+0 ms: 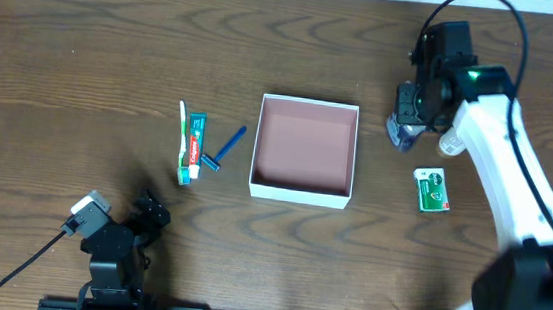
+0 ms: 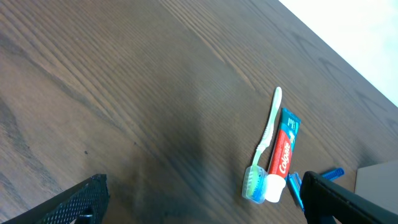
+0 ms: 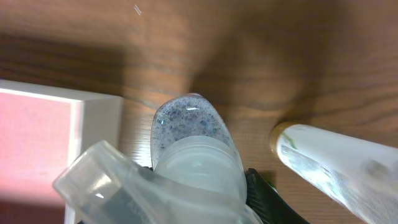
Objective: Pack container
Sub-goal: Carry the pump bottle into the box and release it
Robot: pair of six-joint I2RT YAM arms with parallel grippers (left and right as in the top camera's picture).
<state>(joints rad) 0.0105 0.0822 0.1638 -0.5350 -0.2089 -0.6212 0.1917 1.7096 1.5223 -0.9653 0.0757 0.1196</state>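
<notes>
The container is a square white box with a reddish-brown inside, at the table's middle; its corner shows in the right wrist view. My right gripper is to the right of it, shut on a clear bottle with blue-speckled contents. My left gripper is open and empty near the front left edge; its fingers frame bare table. A toothbrush, a toothpaste tube and a blue razor lie left of the container.
A white bottle lies just right of my right gripper, also in the right wrist view. A small green packet lies in front of it. The left wrist view shows the toothbrush, toothpaste and razor.
</notes>
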